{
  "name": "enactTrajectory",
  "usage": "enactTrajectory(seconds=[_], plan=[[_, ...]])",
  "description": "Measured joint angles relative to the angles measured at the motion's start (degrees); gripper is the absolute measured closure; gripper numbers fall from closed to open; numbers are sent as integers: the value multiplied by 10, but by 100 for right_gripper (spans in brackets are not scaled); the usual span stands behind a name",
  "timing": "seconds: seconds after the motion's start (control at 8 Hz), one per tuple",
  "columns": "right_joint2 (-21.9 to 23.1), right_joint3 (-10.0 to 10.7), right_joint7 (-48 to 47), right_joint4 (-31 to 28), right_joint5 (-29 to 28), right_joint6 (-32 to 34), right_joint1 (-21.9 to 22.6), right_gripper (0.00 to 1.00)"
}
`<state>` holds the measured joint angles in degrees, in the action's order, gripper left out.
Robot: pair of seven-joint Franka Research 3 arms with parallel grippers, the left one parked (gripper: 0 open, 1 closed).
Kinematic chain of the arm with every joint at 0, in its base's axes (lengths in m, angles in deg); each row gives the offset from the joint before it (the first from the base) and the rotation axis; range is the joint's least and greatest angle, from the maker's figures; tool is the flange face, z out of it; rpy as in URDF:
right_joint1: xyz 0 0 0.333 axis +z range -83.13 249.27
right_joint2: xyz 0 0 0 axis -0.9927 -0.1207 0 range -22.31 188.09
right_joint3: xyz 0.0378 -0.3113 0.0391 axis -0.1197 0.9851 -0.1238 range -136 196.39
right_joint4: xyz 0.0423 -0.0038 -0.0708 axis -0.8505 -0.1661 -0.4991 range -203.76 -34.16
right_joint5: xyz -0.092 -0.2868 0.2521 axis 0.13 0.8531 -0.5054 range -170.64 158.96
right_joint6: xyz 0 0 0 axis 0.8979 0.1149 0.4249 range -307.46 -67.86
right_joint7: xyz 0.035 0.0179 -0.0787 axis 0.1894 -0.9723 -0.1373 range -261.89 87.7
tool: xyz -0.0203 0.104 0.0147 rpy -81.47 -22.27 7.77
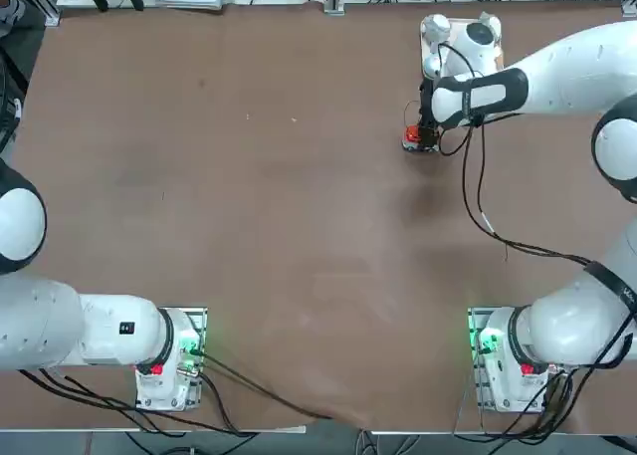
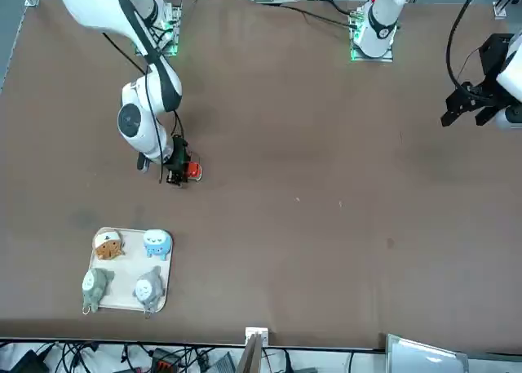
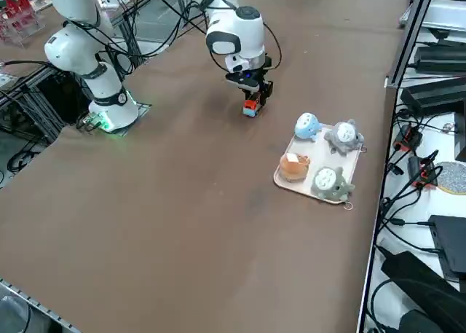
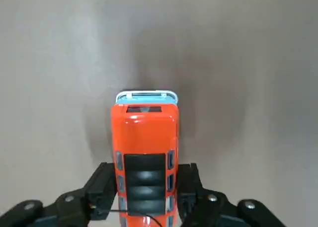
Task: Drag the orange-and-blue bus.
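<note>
Top view: the small boxy red-orange toy bus with its pale blue end (image 1: 412, 136) is seen standing on the brown table (image 1: 249, 206) in the far right part, just near of the white rectangular tray of small plush figurines (image 1: 495, 39). The right gripper (image 1: 426, 136) is set down over the bus, presumably so it can be slid on its wheels rather than lifted.

Front view: the bus (image 2: 192, 170) is noted at the tip of the gripper (image 2: 177, 177), well apart from the tray (image 2: 169, 285).

Right side view: the gripper (image 3: 254, 102) points downward onto the bus (image 3: 250, 108), which appears to rest on the table; the tray (image 3: 279, 178) lies off to one side.

Right wrist view: the black fingers (image 4: 105, 187) are closed against both flanks of the bus (image 4: 145, 137) at its rear half, with the blue end left free ahead. The grip is judged low and firm enough for dragging.
</note>
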<state>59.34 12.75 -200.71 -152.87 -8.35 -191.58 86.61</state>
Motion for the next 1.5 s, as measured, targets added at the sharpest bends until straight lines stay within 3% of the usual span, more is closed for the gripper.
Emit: enactTrajectory(seconds=[0.88,1.0,1.25,1.5], plan=[[-2,0,-47,0,0,-12,70,35],[-3,0,-53,1,0,-12,74,32],[-2,2,-70,8,0,-13,75,2],[0,3,-73,14,0,-13,75,0]])
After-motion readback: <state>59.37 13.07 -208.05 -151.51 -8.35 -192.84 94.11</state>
